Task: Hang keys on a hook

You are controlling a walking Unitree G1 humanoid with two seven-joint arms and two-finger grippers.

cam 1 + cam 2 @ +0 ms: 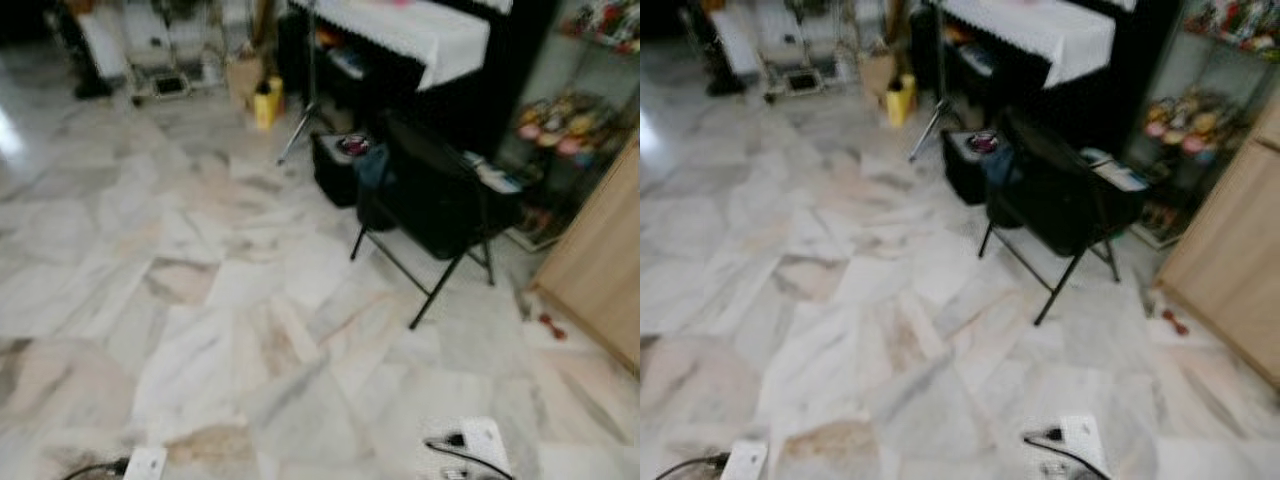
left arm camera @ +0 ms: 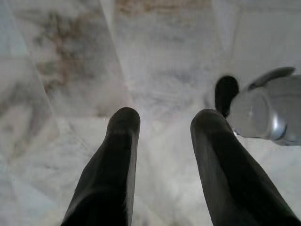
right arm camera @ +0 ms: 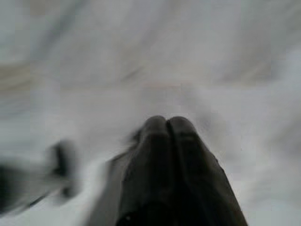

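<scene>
In the left wrist view my left gripper [image 2: 164,120] hangs open over the marble floor [image 2: 160,56], with nothing between its two black fingers [image 2: 117,155]. A silver part of my own body [image 2: 263,113] sits beside it. In the right wrist view my right gripper [image 3: 168,122] is shut, its fingertips pressed together over the blurred floor, and nothing can be made out between them. White parts of my two arms [image 1: 145,462] [image 1: 465,445] peek in at the bottom edge of the eye views.
A wide marble floor [image 1: 200,300] stretches ahead. A black folding chair [image 1: 440,200] stands at the right, with a black box [image 1: 340,165] behind it. Beyond are a white-clothed table [image 1: 410,30] and a yellow container [image 1: 265,103]. A wooden cabinet [image 1: 600,270] and a shelf of colourful items [image 1: 565,125] stand far right.
</scene>
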